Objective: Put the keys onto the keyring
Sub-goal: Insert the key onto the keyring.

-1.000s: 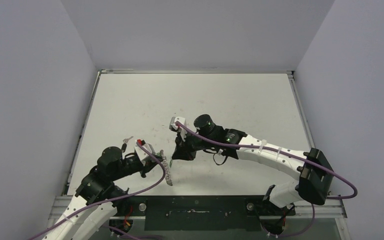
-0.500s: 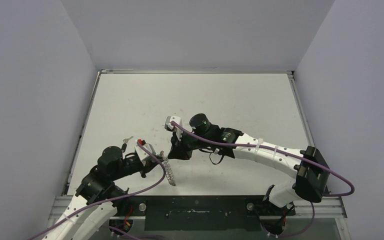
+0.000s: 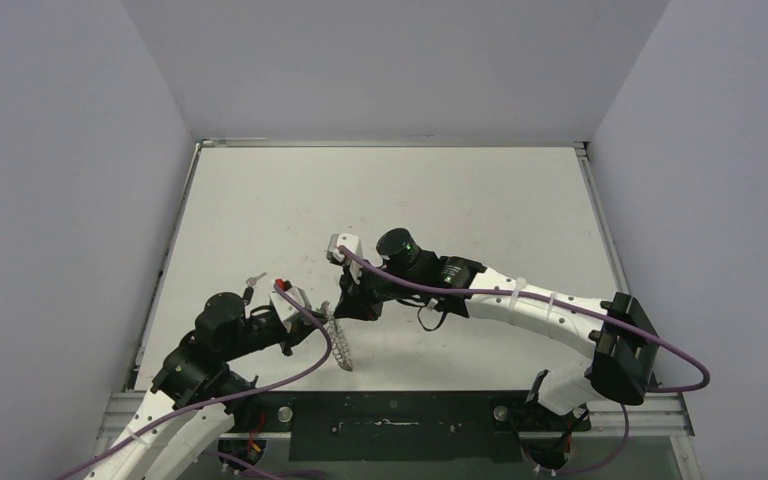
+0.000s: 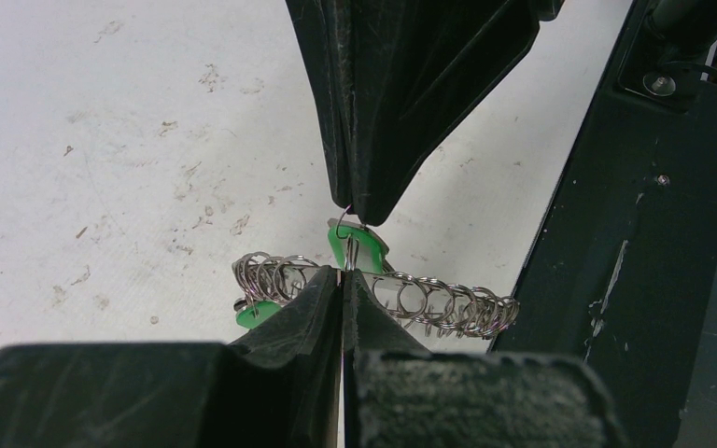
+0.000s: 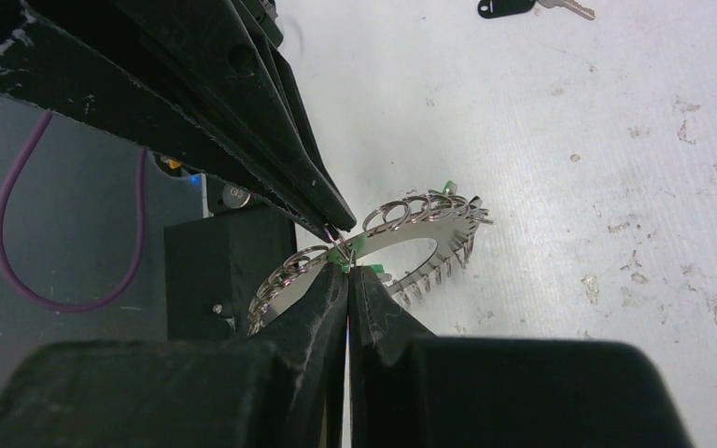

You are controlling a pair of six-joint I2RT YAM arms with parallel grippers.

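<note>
The left gripper has its fingers pressed flat together on the rim of the keyring, with no gap showing between them. The right gripper is pressed together too, and its tips meet the left one's almost nose to nose, one coming in from each side of the ring's rim. As far as I can tell the right one is pinching the top of the green-headed key, though the tips hide the exact grip. A thin wire loop shows right at that spot.

From above, the keyring is seen nearly edge-on. Its long axis runs from the left gripper's tips back toward the near edge of the table, leaning a little to the right. In the left wrist view it stretches across the picture and dips slightly to the right, and most of its length sticks out on that side of the fingers. The right wrist view shows more of its face, a tilted oval with the hollow centre open and the small loops of the rim fanned around it.

The green head sits just against the rim, between the two sets of tips, with its flat face toward the left wrist camera.

The black-headed key lies flat on the table, well apart from the ring. Its silver blade points to the right in the right wrist view.
</note>
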